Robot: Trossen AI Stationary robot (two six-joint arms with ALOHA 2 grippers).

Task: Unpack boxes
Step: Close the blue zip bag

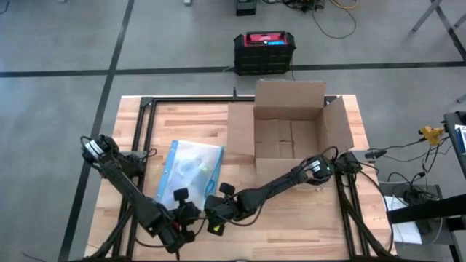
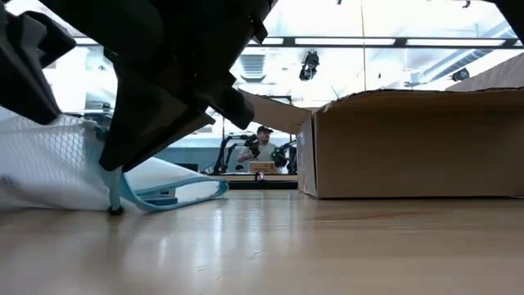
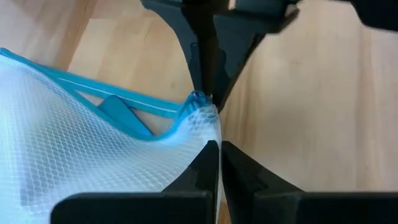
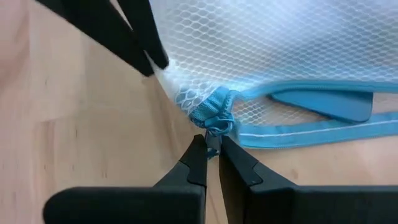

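**Both grippers pinch one corner of the mesh bag beside the open box**

The brown cardboard box (image 1: 287, 124) stands on the far right part of the light wooden table (image 1: 291, 218), its four flaps spread open and its inside showing only bare cardboard. Just left of the box, near the edge of its left flap, lies the clear mesh bag with blue edging (image 1: 189, 171), flat on the wood.

At the bag's front right corner, the two arms meet. The left gripper (image 3: 212, 149) is clenched on the white mesh just beside the blue seam. The right gripper (image 4: 211, 146) faces it from the opposite side, its fingers clamped on the bunched blue zipper end (image 4: 211, 115) of the same corner. In the low view that corner is lifted slightly off the table, with a loop of blue edging (image 2: 176, 195) resting on the wood.

The tabletop is pale butcher-block, glossy enough to mirror the ceiling lights. Beyond the box, on the grey floor marked with dark tape lines, sits a black crate with a red top (image 1: 264, 51). Farther back in the room a person (image 2: 262, 147) sits at a bench under long ceiling light strips
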